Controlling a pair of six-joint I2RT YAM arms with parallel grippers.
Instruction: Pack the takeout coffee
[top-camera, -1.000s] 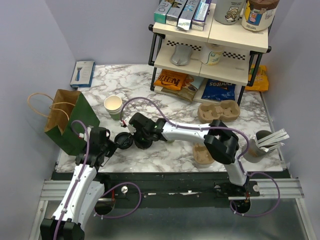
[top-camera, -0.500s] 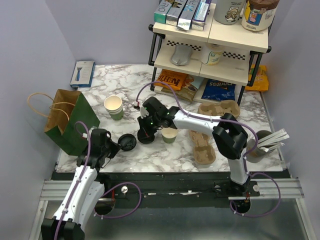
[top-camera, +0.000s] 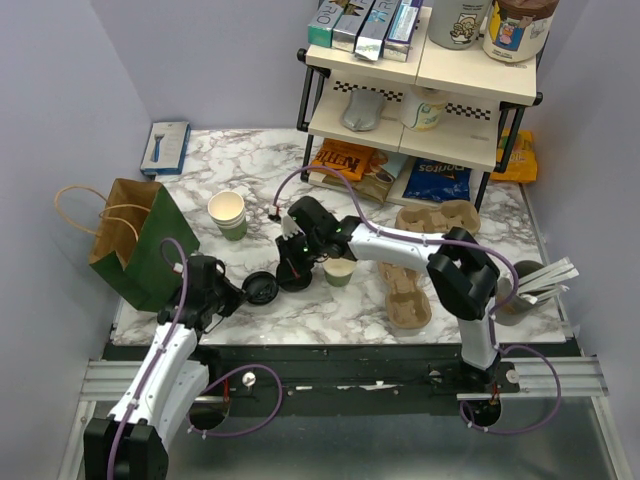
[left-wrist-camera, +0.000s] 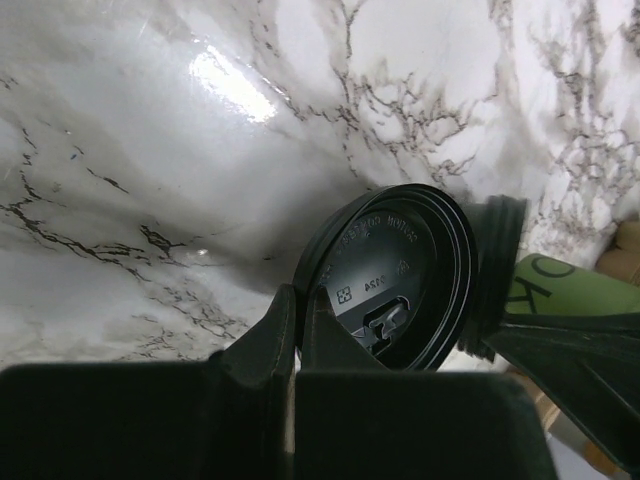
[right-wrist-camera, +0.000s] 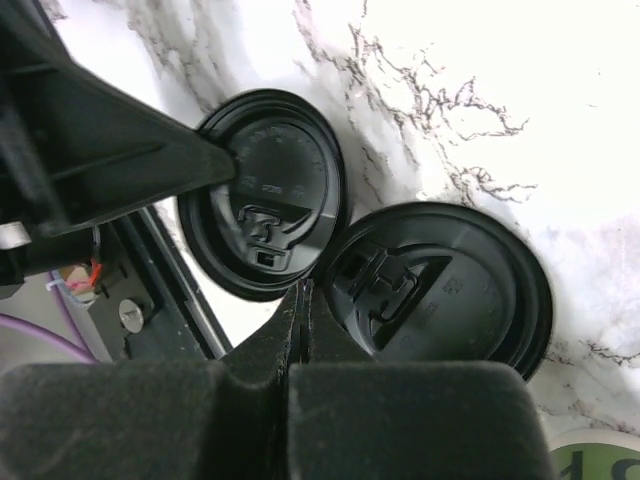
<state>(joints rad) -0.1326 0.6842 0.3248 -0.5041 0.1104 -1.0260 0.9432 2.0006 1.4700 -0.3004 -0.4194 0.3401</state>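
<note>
1. Two arms at work on a marble table: the left gripper (left-wrist-camera: 290, 320) is clamped on the rim of a black lid (left-wrist-camera: 395, 275), near the right of the bag (top-camera: 135, 245).
2. The right gripper (right-wrist-camera: 302, 310) is pinched tight on the rim of a second lid (right-wrist-camera: 435, 285), which touches the first on the side away from the bag.
3. An open green cup (top-camera: 340, 271) stands farther right of the bag. A stack of cups stands near the bag's far right corner.
4. The lids look light, thin and springy, so a rim pinch suits them. The paper cups would likely crush if squeezed hard, and a grip low on the wall seems safest.
5. Each lid carries embossed lettering that is too small to read. The cup shows partly hidden black letters.
</note>
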